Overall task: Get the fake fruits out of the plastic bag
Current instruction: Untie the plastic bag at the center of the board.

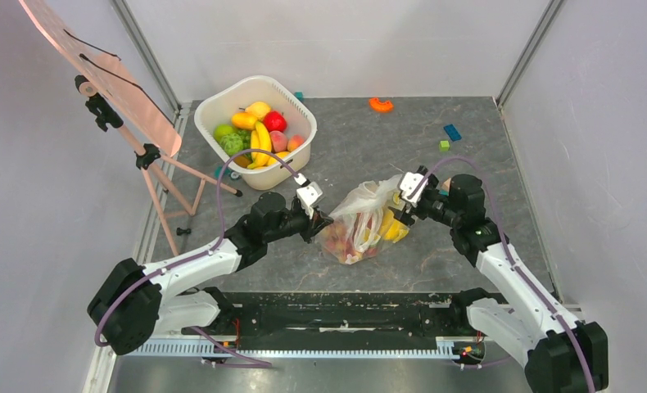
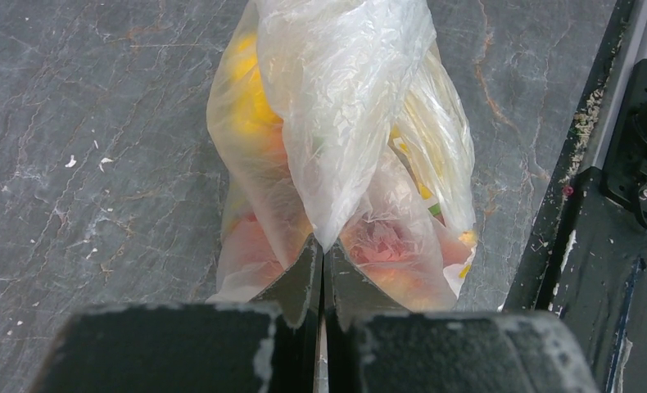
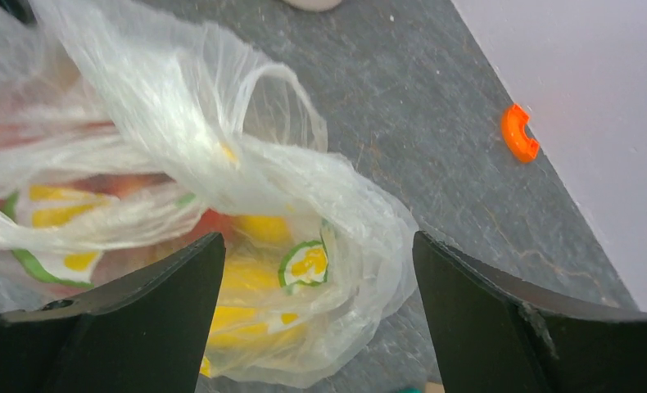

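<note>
The clear crinkly plastic bag point(image 1: 359, 221) lies in the middle of the table between my two grippers, with red, pink and yellow fake fruits point(image 1: 349, 240) showing through it. My left gripper point(image 1: 318, 219) is at the bag's left end, shut on a fold of the bag point(image 2: 337, 123); pink and yellow fruits point(image 2: 386, 246) show behind the film. My right gripper point(image 1: 400, 211) is open at the bag's right end, its fingers point(image 3: 165, 286) straddling the bag point(image 3: 222, 164) where yellow fruits point(image 3: 246, 286) sit inside. One loop handle stands up in the right wrist view.
A white tub point(image 1: 222, 110) with a banana bunch, green fruit and other fruits stands at the back left. A pink easel point(image 1: 132, 123) stands at the far left. An orange curved piece point(image 1: 381, 104), a blue block point(image 1: 452, 132) and a green block point(image 1: 444, 146) lie at the back right.
</note>
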Controlling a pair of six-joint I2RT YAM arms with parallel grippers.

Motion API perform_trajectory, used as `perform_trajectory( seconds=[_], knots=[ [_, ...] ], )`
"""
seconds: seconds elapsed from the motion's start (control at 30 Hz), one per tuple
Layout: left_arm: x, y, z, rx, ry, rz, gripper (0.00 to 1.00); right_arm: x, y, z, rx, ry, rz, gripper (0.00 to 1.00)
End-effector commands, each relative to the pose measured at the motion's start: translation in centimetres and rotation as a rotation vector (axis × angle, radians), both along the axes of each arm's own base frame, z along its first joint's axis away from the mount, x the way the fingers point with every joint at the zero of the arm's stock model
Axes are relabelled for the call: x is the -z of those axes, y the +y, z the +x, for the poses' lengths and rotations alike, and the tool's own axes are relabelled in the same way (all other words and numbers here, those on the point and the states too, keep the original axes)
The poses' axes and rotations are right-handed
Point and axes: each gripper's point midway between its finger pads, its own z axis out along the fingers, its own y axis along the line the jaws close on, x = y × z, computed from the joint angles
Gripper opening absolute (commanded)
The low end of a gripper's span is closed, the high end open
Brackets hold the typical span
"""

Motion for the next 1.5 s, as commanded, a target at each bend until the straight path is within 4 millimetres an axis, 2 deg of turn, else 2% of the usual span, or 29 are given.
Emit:
perform_trajectory(
  seconds=[0.0, 0.1, 0.17, 0.33, 0.43, 0.53, 0.7, 0.77, 0.83, 0.9, 1.07, 1.23, 1.37, 1.47],
  knots=[
    [-2.8, -1.0, 0.7, 0.041, -0.108, -0.036, 0.02, -0.3, -1.1, 1.8, 0.005, -0.108, -0.185, 0.87],
    [-2.7, -1.0, 0.7, 0.044, -0.113, -0.028, 0.02, 0.7, -1.9, 2.9, 0.020, -0.082, -0.280, 0.83],
    [-2.6, -0.9, 0.7, 0.044, -0.113, -0.023, 0.02, 0.6, -2.0, 3.7, 0.030, -0.086, -0.310, 0.82],
    [-2.6, -0.9, 0.6, 0.050, -0.121, -0.017, 0.02, -0.7, -1.3, 5.0, 0.019, -0.135, -0.302, 0.79],
    [-2.6, -0.9, 0.6, 0.050, -0.121, -0.017, 0.02, -1.1, -1.0, 5.6, 0.024, -0.150, -0.293, 0.72],
    [-2.6, -0.9, 0.6, 0.051, -0.118, -0.017, 0.02, -1.2, -0.7, 5.9, 0.026, -0.148, -0.271, 0.54],
    [-2.6, -0.8, 1.0, 0.019, -0.092, -0.027, 0.02, -0.6, 0.2, 5.8, 0.034, -0.076, -0.179, 0.12],
    [-2.6, -0.6, 1.6, -0.040, -0.051, -0.032, 0.02, -1.4, 0.6, 5.9, 0.062, -0.069, -0.096, 0.02],
    [-2.6, -0.4, 2.3, -0.085, -0.025, -0.025, 0.02, -2.2, 0.4, 6.1, 0.147, -0.039, 0.030, 0.00],
    [-2.6, -0.2, 2.6, -0.118, -0.007, -0.021, 0.02, -3.5, -0.6, 6.8, 0.283, -0.031, 0.167, 0.00],
    [-3.4, 1.2, 3.4, -0.225, -0.011, -0.046, 0.02, -4.5, -4.4, 7.5, 0.608, 0.039, 0.427, 0.00],
    [-4.1, 2.6, 3.8, -0.307, -0.031, -0.066, 0.02, -3.7, -5.8, 7.0, 0.770, 0.168, 0.602, 0.00],
    [-4.2, 3.6, 4.0, -0.357, -0.038, -0.073, 0.02, -1.2, -7.6, 6.0, 0.949, 0.302, 0.713, 0.00],
    [-4.0, 3.9, 4.0, -0.370, -0.037, -0.067, 0.02, 0.3, -7.5, 5.0, 0.975, 0.391, 0.804, 0.00]
  ],
)
